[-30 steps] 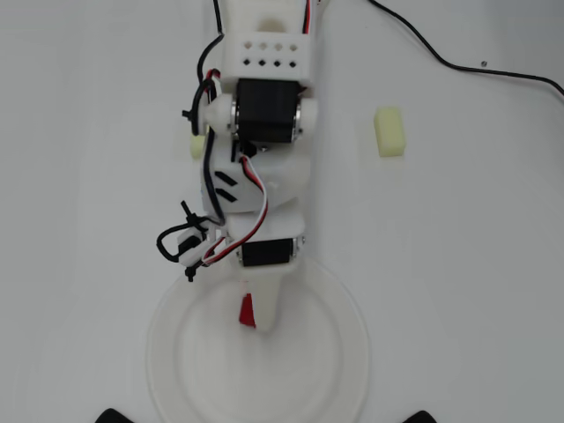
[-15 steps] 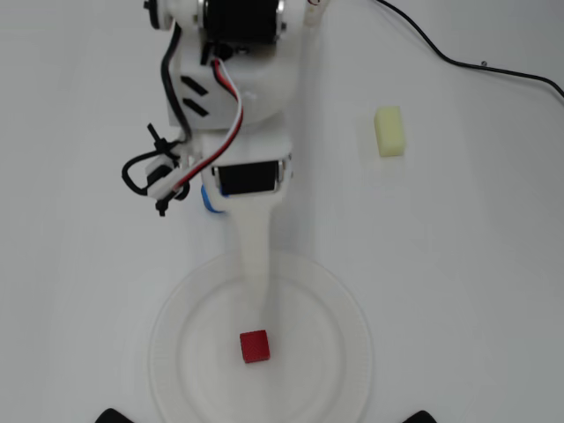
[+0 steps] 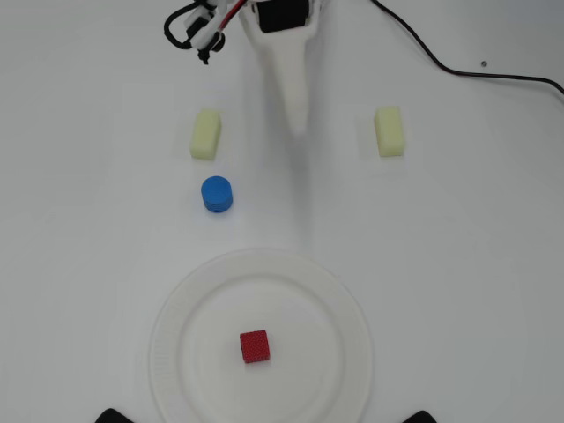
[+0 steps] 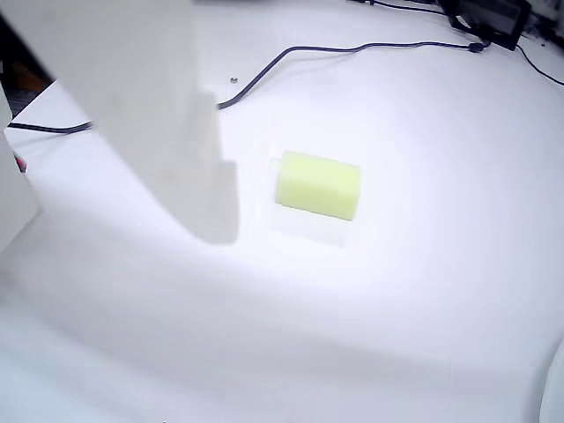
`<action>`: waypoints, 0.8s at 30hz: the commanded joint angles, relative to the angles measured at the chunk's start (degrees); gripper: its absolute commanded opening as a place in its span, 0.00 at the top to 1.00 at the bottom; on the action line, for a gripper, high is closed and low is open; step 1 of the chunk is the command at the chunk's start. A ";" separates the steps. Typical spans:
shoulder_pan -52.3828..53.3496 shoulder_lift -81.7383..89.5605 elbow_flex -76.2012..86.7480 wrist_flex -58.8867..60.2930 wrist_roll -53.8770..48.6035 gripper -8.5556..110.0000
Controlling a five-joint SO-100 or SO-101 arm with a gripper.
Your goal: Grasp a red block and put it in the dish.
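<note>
A: Where the overhead view looks straight down on the bench (image 3: 493, 264), which item sits nearest the bottom edge?

B: The dish (image 3: 167, 352) — a round white plate with a ribbed rim, lying at the middle of the bottom edge. The red block (image 3: 255, 346) rests inside it, close to its centre, flat on one face and touching nothing else.

A: And the objects above the dish?

B: A blue cylinder (image 3: 217, 194) stands on end just beyond the rim, toward the top-left. Two pale yellow foam blocks lie farther up: the left foam block (image 3: 205, 134) just above the cylinder, the right foam block (image 3: 389, 131) well apart from it toward the right edge. A black cable (image 3: 458, 69) runs off at the top-right corner.

A: State of the end effector?

B: The end effector (image 3: 295, 110) reaches down from the middle of the top edge as a white tapered form between the two foam blocks, clear of both. It holds nothing; how far it is open I cannot tell. In the wrist view one white finger (image 4: 167, 115) fills the upper left, with one yellow foam block (image 4: 318, 184) lying on the bench beside it — not touching.
</note>
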 commanded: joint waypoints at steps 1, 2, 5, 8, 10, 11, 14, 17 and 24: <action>-0.97 17.84 14.85 -8.26 -0.79 0.52; -1.05 21.53 19.25 -10.20 -0.88 0.52; -1.05 32.08 32.17 -16.70 -1.85 0.54; -0.88 38.85 42.63 -21.09 -2.64 0.55; -0.26 40.17 47.02 -23.12 -2.20 0.55; 0.26 40.08 48.78 -24.35 -1.93 0.55; -0.09 39.99 55.46 -28.13 -1.32 0.56; -1.93 40.52 61.52 -31.46 0.79 0.62; -8.53 57.92 73.74 -28.92 8.35 0.93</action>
